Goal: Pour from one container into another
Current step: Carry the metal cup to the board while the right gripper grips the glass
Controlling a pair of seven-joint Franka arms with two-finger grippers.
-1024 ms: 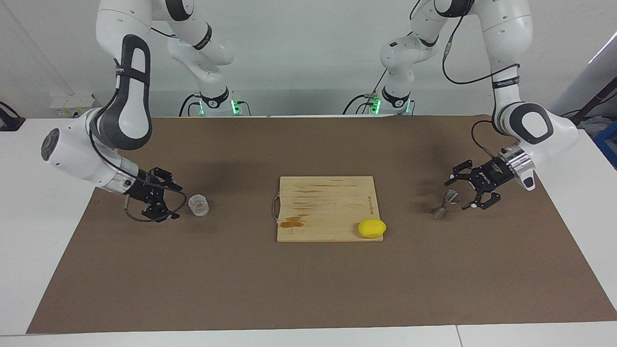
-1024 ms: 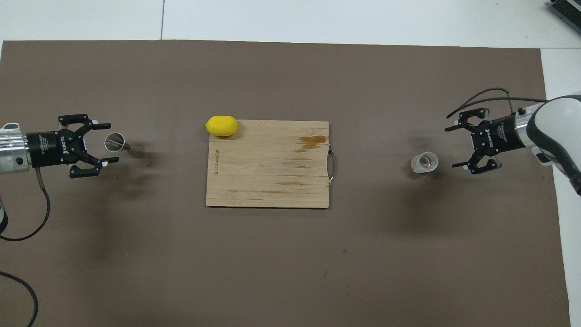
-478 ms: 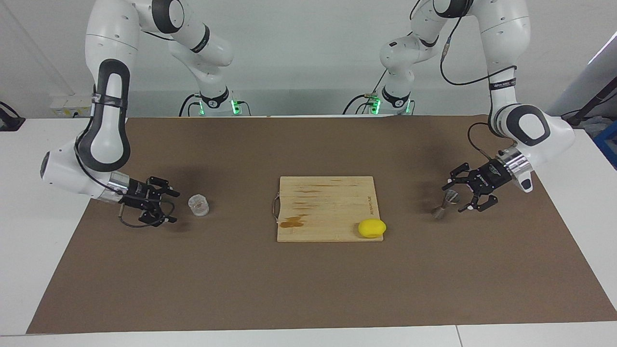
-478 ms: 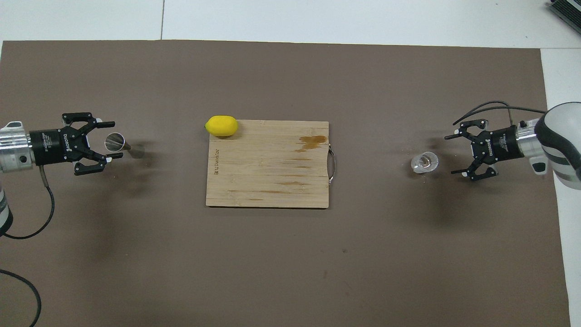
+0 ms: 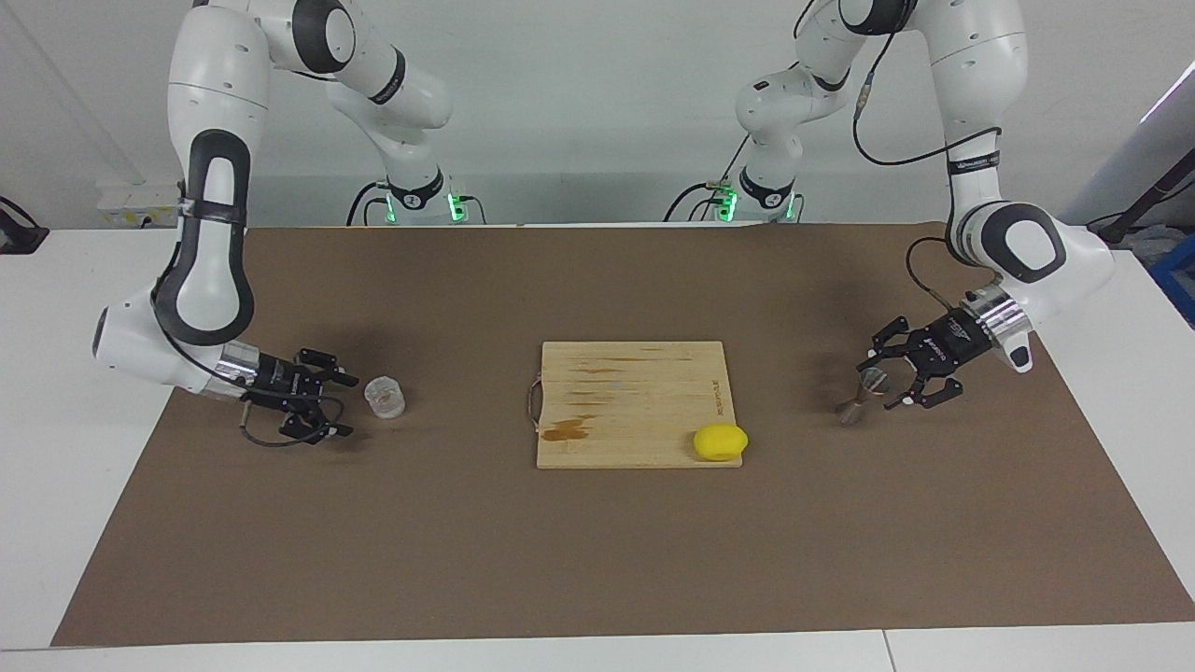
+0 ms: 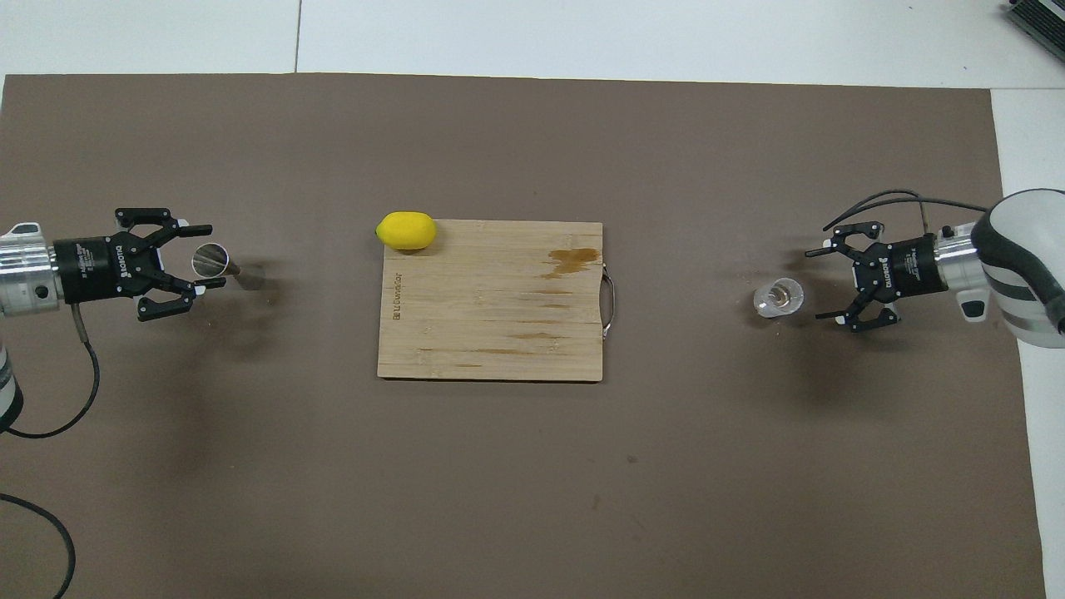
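While you look for writing, white lettering shows on your grippers, and a faint burned-in mark on the cutting board (image 6: 491, 299), too small to read. Your left hand (image 5: 887, 374) is closing, its fingers either side of the upright jigger (image 5: 860, 397) without gripping it. Your right hand (image 5: 338, 404) gapes wide just beside the glass cup (image 5: 385, 397) on the worktop (image 5: 597, 551), apart from it. A lemon (image 5: 720, 441) rests on the board's corner.

Brown mat (image 5: 597, 551) spans the white table (image 5: 56, 392) — on it a wooden cutting board (image 5: 635, 397) mid-mat, a glass cup (image 5: 385, 397) toward the right arm's end, a metal jigger (image 5: 861, 397) toward the left arm's end — both upright.
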